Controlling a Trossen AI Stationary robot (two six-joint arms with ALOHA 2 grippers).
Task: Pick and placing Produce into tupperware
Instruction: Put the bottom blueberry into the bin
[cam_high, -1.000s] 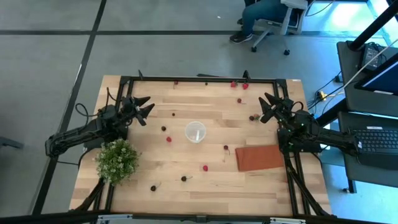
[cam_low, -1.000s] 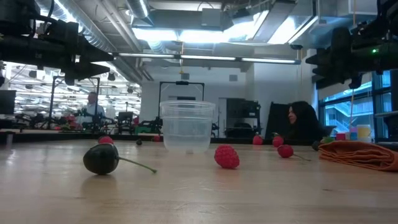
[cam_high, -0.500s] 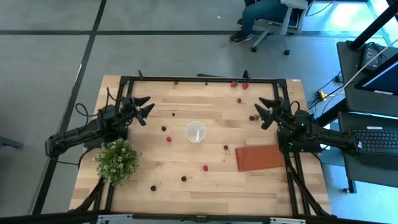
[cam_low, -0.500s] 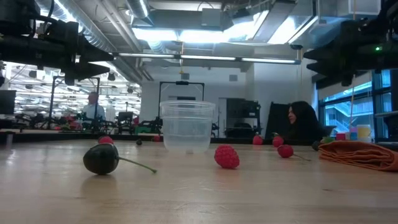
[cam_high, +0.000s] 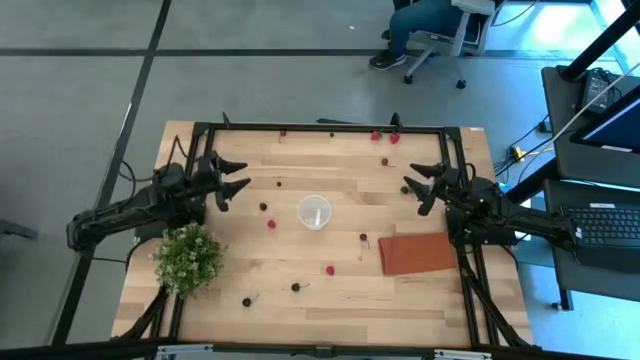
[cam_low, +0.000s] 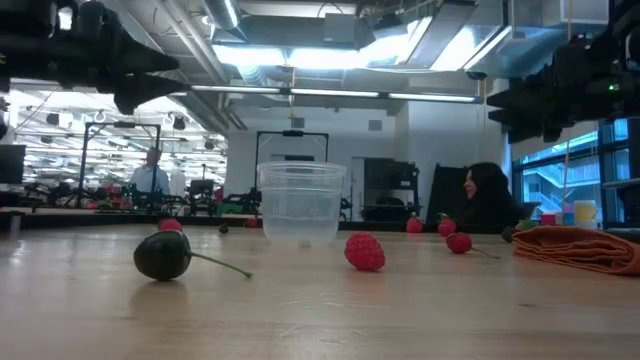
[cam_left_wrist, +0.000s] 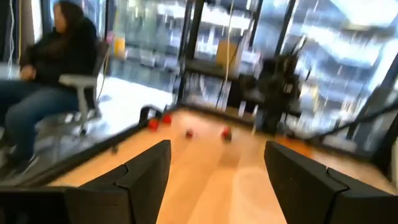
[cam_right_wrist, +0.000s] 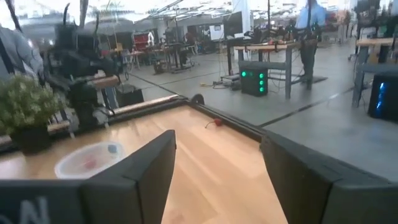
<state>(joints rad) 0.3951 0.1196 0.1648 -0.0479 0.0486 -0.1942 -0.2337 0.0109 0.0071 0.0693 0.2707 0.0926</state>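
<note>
Tupperware (cam_high: 314, 212) stands upright, mouth up, mid tabletop (cam_high: 330, 300), roughly halfway btwn the two claws & well apart from both. Round cup, so no long axis seen from above; low view (cam_low: 301, 204) shows it see-through w/ thin rim. Contents: cannot tell for sure, nothing clear inside from low view.

Left claw (cam_high: 236, 183) hangs above tabletop, fingers spread, nothing btwn them, pointing toward the cup side; wrist view shows both fingers (cam_left_wrist: 148, 171) wide apart. Right claw (cam_high: 415, 187) likewise spread & empty, pointing back toward centre; its fingers (cam_right_wrist: 149, 163) well apart in wrist view.

Produce (cam_high: 329, 269) scattered loose on tabletop, none held. Red piece sits on cup's side away from both claws; another red one (cam_high: 271, 224) btwn left claw & cup, dark one (cam_high: 264, 207) near it. Dark piece (cam_high: 408, 188) just beside right claw's tips. Few red ones (cam_high: 376, 135) at far edge. Dark cherry (cam_low: 163, 255) in low view lies w/ stem (cam_low: 222, 265) along tabletop, pointing toward red raspberry (cam_low: 365, 251).

Reddish mat (cam_high: 418, 253) flat, near right claw. Flowering plant (cam_high: 188, 257) near left claw. Person on chair (cam_high: 425, 30) beyond tabletop.
</note>
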